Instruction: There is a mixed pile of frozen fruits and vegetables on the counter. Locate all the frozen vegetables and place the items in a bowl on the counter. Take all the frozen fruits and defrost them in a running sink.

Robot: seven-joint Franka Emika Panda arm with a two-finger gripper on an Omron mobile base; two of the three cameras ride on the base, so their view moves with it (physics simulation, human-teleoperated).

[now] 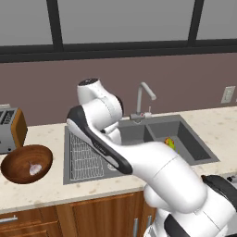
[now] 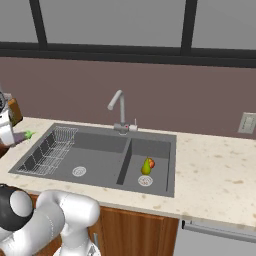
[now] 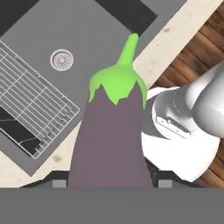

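Fingers clenched on the eggplant (image 3: 111, 135): from my wrist camera I see the gripper (image 3: 109, 183) grasping the purple vegetable low on its body, one dark tip on either flank, the green cap and stem pointing away from the hand. It hangs over the sink's (image 1: 134, 134) large basin, above the wire rack (image 3: 30, 100) and the drain, with the counter (image 1: 46, 185) edge just beyond. In the right base view the eggplant's tip peeks in at the far left, beside the rack. I judge the carry is meant for the wooden bowl (image 1: 18, 169), which sits on the counter left of the sink, near the toaster (image 1: 11, 129), and already holds a pale bulb (image 1: 35, 169). The pear-shaped fruit (image 2: 146, 166) lies in the small right basin by its drain, placed there to defrost under the tap (image 2: 118, 107).
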